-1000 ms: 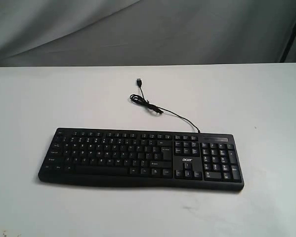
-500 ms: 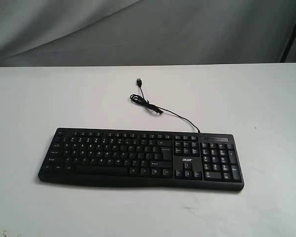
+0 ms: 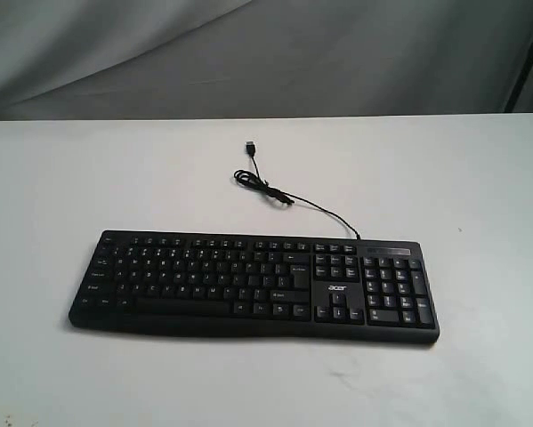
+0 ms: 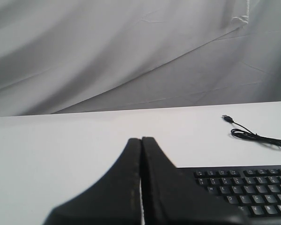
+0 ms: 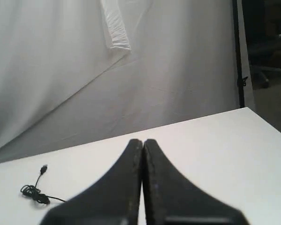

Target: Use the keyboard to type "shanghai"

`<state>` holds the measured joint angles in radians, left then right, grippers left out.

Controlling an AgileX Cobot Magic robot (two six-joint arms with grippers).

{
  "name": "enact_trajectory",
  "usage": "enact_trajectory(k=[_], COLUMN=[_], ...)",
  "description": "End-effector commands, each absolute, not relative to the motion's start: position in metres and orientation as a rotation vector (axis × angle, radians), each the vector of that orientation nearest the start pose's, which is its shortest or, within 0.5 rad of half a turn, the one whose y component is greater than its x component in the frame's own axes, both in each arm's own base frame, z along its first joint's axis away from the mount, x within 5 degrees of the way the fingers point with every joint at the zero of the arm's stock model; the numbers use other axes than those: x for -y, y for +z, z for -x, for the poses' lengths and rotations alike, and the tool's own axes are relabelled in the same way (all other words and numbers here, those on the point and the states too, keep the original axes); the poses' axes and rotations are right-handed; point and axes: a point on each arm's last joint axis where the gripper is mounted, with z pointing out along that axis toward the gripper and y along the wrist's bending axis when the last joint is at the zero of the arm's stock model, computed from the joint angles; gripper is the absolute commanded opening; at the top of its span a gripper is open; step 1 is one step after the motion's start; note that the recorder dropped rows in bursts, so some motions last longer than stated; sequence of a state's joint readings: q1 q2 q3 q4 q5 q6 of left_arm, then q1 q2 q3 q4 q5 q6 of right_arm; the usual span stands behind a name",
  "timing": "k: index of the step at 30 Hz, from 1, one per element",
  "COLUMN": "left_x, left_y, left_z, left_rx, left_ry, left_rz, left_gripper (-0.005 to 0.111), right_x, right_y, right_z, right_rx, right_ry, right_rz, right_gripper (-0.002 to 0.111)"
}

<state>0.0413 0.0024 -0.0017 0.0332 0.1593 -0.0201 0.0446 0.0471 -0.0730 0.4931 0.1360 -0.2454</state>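
Observation:
The black keyboard (image 3: 253,285) with a white "acer" logo lies flat on the white table (image 3: 88,178), number pad to the right. Its thin black cable (image 3: 288,200) coils behind it and ends in a loose USB plug (image 3: 248,145). Neither arm shows in the exterior view. In the left wrist view my left gripper (image 4: 141,139) is shut and empty, with the keyboard's (image 4: 248,187) upper-left keys beside it. My right gripper (image 5: 143,141) is shut on nothing above bare table, the cable coil (image 5: 33,192) off to one side; the keyboard is hidden in that view.
A grey cloth backdrop (image 3: 266,53) hangs behind the table's far edge. A dark stand pole (image 3: 528,62) leans at the far right. The table's right corner (image 5: 246,110) shows in the right wrist view.

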Motion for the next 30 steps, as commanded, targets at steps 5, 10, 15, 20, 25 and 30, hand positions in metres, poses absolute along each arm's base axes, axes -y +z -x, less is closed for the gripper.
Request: enact_trajectory(k=[5,10,15,20,25,30], left_x=[-0.002,-0.002,-0.002,-0.002,-0.002,-0.002], left_y=[0.199,0.199,0.199,0.199,0.199,0.199], left_z=[-0.056,-0.056,-0.056,-0.056,-0.056,-0.056], left_rx=[-1.637,-1.637,-1.637,-1.637,-1.637,-1.637], left_ry=[0.039,0.039,0.039,0.039,0.039,0.039], left_rz=[0.024,0.024,0.024,0.024,0.024,0.024], left_gripper=[0.000,0.000,0.000,0.000,0.000,0.000], right_x=[-0.004,0.001,0.004,0.003,0.004,0.004], right_y=[0.217,0.211,0.201,0.186,0.184,0.183], right_z=[-0.053,-0.052,-0.053,-0.054,-0.054,-0.054], right_rx=[-1.623,-1.688,-1.736,-1.786,-1.808,-1.813], right_ry=[0.153,0.001,-0.028,-0.011,-0.023,-0.022], right_rz=[-0.074,-0.037,-0.082,-0.105,-0.096,-0.097], right_gripper=[0.000,0.000,0.000,0.000,0.000,0.000])
